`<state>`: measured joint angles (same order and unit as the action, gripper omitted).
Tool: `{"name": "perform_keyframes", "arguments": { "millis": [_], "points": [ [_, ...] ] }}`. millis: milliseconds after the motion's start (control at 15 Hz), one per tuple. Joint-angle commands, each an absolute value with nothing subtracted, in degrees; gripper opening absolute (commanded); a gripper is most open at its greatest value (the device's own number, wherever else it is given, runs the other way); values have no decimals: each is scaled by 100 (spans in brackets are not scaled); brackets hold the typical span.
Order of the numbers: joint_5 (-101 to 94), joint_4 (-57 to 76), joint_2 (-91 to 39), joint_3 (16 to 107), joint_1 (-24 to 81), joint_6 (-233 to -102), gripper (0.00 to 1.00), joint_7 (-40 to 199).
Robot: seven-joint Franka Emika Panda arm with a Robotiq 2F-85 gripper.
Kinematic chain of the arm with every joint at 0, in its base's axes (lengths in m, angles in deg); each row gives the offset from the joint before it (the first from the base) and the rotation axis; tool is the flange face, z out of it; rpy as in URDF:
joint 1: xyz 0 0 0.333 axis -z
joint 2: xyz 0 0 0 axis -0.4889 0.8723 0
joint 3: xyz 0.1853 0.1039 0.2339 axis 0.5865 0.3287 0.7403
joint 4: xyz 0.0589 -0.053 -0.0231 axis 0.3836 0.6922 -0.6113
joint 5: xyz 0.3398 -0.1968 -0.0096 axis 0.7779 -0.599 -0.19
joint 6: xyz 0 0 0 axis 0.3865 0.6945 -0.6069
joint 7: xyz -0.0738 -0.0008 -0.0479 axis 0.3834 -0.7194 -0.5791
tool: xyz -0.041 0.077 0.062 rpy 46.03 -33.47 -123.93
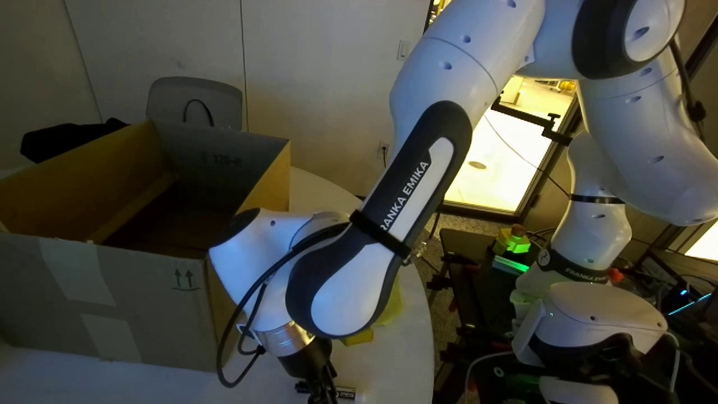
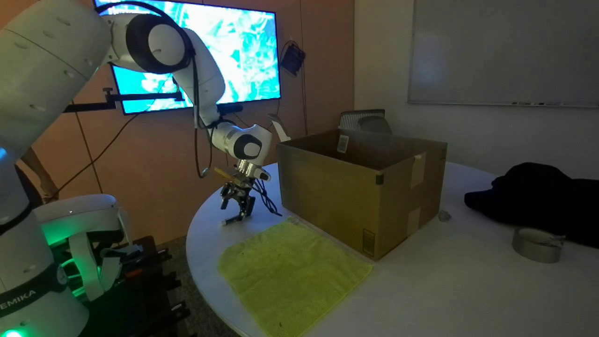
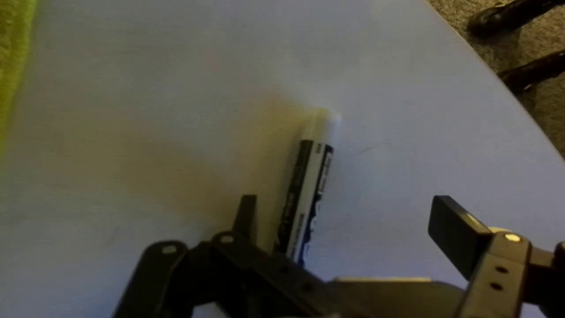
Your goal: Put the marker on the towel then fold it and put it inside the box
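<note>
White table (image 2: 496, 299), curved edge | cardboard box (image 2: 327, 192) upright, top open | yellow-green towel (image 2: 295, 276) spread flat just beside it | marker (image 3: 309, 187) lying apart from towel | across box from marker: grey tape roll (image 2: 536, 248) near black cloth heap (image 2: 533, 201); small pale scrap (image 2: 444, 216) near box

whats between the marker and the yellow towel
In the wrist view, white tabletop lies between the marker and the towel; lower in that picture, one finger of the open gripper stands on the marker's towel side.
</note>
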<state>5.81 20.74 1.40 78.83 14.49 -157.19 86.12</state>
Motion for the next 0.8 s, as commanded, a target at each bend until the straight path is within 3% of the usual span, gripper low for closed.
{"name": "perform_keyframes", "arguments": {
  "millis": [0, 267, 333, 733],
  "points": [
    [499, 1963, 480, 7749, 1354, -16209, 100, 8472],
    [446, 1996, 537, 7716, 1374, -16327, 100, 8476],
    [420, 1978, 533, 7707, 1365, -16286, 81, 8481],
    [281, 1886, 453, 7656, 1264, -16160, 37, 8462]
  ]
}}
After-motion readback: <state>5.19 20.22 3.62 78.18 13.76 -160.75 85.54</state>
